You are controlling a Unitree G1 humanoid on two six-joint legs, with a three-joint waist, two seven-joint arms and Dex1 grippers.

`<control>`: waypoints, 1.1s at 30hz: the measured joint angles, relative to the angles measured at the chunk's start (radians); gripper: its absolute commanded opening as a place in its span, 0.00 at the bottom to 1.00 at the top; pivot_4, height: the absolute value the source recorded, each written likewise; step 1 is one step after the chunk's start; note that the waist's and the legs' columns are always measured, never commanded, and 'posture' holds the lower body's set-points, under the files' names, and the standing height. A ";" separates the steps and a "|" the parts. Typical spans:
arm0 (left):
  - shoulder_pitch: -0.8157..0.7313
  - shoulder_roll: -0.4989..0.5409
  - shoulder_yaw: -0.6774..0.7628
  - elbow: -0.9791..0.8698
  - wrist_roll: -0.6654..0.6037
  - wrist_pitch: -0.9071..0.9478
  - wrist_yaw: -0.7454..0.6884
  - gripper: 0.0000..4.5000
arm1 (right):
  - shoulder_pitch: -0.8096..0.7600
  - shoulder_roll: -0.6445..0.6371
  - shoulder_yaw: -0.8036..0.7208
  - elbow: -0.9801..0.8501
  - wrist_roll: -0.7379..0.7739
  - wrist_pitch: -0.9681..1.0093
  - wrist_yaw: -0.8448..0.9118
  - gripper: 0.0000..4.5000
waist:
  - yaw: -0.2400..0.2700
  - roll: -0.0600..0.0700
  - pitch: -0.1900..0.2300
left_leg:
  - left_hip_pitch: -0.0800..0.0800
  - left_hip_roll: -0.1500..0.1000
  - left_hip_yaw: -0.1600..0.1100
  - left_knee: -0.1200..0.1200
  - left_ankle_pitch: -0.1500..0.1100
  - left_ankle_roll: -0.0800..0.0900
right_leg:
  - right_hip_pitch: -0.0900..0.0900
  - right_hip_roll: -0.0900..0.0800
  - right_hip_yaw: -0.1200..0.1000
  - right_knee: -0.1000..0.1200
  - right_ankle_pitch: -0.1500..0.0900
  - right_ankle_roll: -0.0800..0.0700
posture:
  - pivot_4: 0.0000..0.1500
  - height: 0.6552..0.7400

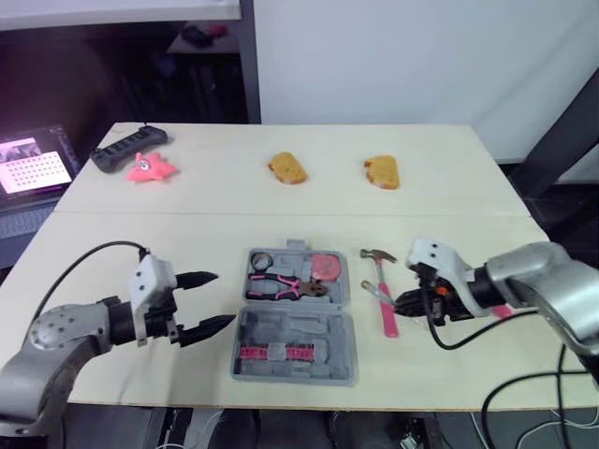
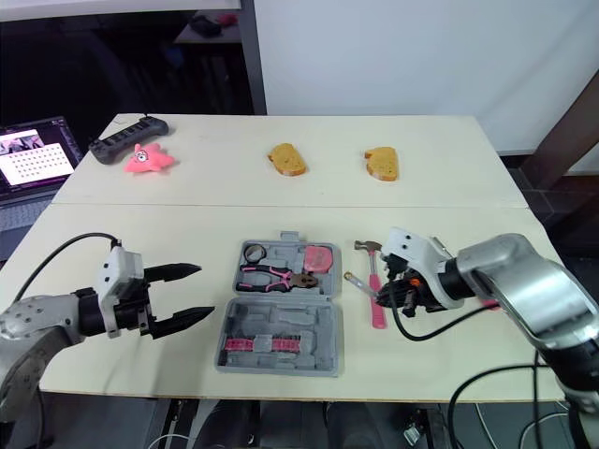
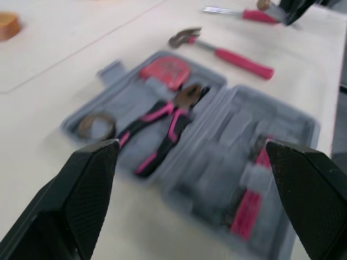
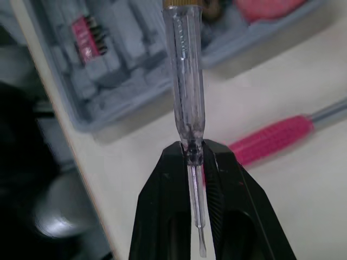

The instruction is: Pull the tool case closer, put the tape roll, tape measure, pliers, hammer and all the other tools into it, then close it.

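The grey tool case lies open at the table's middle front. Its far half holds the tape roll, pink-handled pliers and red tape measure; pink bits sit in the near half. The pink-handled hammer lies on the table just right of the case. My right gripper is shut on the metal shaft of a clear-handled screwdriver, held low over the hammer's handle, handle towards the case. My left gripper stands open just left of the case, with nothing between its fingers.
At the table's far side lie a black bar-shaped device, a pink plush toy and two bread pieces. A laptop sits off the far left. A pink object peeks from behind my right arm.
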 measured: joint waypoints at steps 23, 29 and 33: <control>0.350 -0.080 0.244 -0.114 0.034 -0.149 -0.009 1.00 | -0.435 0.328 0.546 0.177 -0.101 -0.001 -0.225 0.02 | -0.010 -0.001 -0.001 | -0.013 0.002 -0.001 0.000 0.000 0.000 | -0.015 0.001 -0.003 0.002 0.003 0.001 | 1.00 0.90; 0.355 -0.080 0.244 -0.073 0.040 -0.174 -0.028 1.00 | -0.514 0.451 0.699 0.209 -0.157 -0.021 -0.257 0.02 | -0.011 -0.001 -0.001 | -0.014 0.002 -0.001 0.000 0.000 0.000 | -0.016 0.001 -0.004 0.002 0.003 0.001 | 1.00 0.90; 0.364 -0.080 0.243 -0.048 0.047 -0.195 -0.040 1.00 | -0.538 0.525 0.747 0.253 -0.165 -0.018 -0.267 0.02 | -0.009 -0.001 -0.001 | -0.014 0.002 -0.001 0.000 0.000 0.000 | -0.015 0.001 -0.004 0.002 0.003 0.001 | 1.00 0.90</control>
